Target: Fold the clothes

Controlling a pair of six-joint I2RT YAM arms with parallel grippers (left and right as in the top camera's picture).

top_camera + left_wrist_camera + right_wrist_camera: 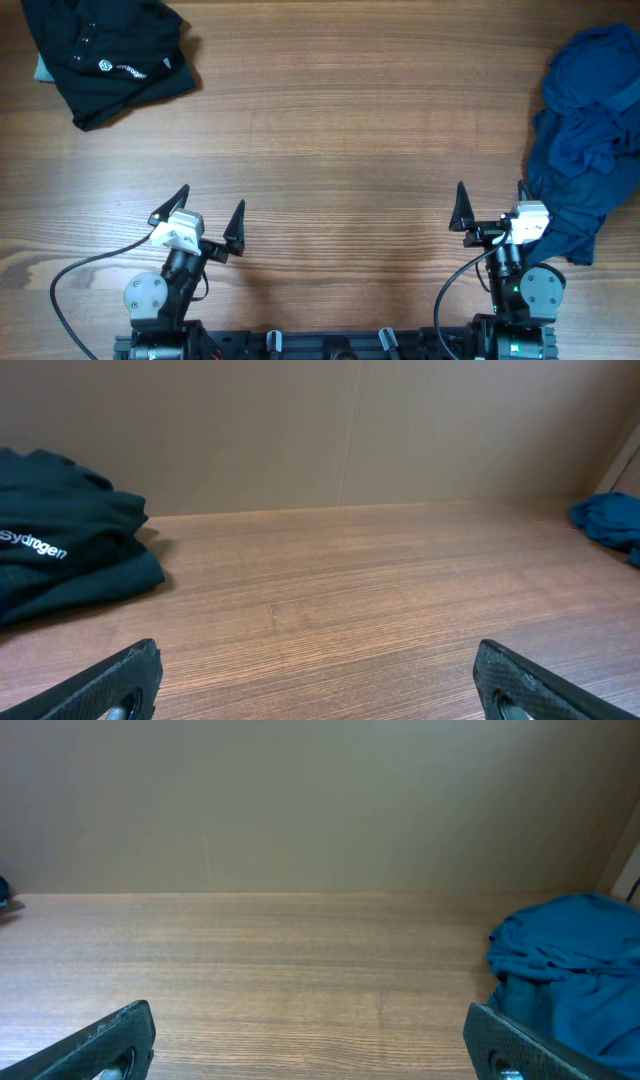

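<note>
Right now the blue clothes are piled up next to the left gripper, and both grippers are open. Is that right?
Not quite. The blue clothes are piled next to the right gripper, not the left gripper. The overhead view shows it. Both grippers are open, as you said.

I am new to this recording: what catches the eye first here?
A crumpled heap of blue clothes lies at the table's right edge, beside the open right gripper. A dark garment with white lettering sits in the far left corner, well beyond the open left gripper.
</note>
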